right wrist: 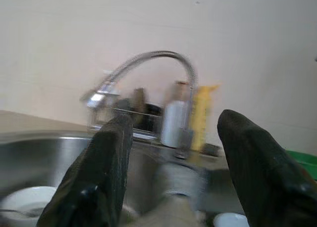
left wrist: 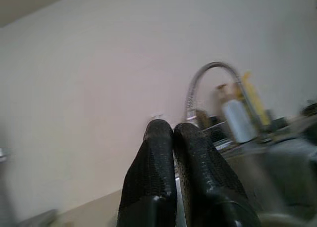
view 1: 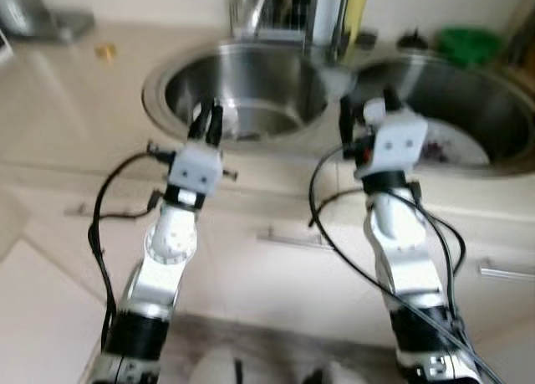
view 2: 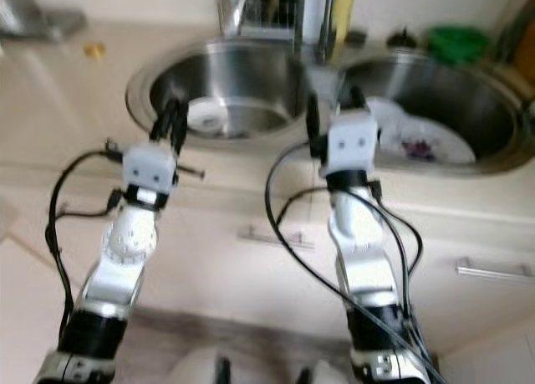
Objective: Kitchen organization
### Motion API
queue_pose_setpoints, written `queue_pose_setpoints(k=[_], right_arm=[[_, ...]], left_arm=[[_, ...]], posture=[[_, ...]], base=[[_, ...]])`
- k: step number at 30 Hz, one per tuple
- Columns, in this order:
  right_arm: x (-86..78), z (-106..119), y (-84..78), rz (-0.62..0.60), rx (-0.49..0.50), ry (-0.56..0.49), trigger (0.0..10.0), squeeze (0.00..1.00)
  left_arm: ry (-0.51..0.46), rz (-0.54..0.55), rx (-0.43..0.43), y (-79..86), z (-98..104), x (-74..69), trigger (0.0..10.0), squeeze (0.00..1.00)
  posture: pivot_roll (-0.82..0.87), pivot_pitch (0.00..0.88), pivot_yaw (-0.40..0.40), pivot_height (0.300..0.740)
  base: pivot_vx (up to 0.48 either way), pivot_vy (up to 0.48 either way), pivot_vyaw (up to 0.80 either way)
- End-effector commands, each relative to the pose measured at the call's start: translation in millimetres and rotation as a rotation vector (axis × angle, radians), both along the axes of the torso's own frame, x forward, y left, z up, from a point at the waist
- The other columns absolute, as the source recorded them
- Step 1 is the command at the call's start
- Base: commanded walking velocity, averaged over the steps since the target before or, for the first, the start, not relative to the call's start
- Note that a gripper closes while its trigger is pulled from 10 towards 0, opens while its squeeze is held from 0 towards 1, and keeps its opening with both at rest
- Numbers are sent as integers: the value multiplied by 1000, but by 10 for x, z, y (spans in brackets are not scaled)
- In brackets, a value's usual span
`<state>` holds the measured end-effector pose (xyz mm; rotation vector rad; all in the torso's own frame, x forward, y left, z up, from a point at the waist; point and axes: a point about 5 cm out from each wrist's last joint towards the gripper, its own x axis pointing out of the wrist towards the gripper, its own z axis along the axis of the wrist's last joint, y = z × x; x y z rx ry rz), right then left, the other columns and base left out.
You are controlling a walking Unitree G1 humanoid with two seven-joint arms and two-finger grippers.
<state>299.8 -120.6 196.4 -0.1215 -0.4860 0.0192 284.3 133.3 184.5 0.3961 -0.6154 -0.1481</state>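
Dishes unsorted: plate (view 1: 447,145) in right sink basin, white bowl (view 2: 207,115) in left basin. Left gripper (view 1: 206,122) clenched, empty, at counter's front edge; right gripper (right wrist: 173,138) released, empty. Nothing picked up yet.

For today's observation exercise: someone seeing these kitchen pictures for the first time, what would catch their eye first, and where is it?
The two silver arms reach toward a steel double sink set in a pale counter. The left gripper, fingers shut, is over the near rim of the left basin; the right gripper, fingers open, is near the divider between the basins. Next come the white patterned plate in the right basin, a white dish in the left, and the curved faucet behind.
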Motion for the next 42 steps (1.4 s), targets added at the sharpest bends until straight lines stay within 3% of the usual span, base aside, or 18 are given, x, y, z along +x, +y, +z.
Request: queue_pose_setpoints(k=[1, 23, 42], right_arm=[[-16, 59, 86, 27, -12, -26, 10000, 0], [-33, -29, 54, -3, -30, 2, 10000, 0], [-36, -116, -2, -35, -46, 43, 10000, 0]], left_arm=[[6, 18, 10, 58, 14, -5, 10000, 0], [33, 22, 15, 76, -28, -8, 10000, 0], [112, 13, 3, 66, -156, -3, 10000, 0]], posture=[[169, 0, -29, 740], [163, 0, -14, 740], [161, 0, -20, 740]], base=[[0, 480, 0], [0, 467, 0], [-13, 0, 0]])
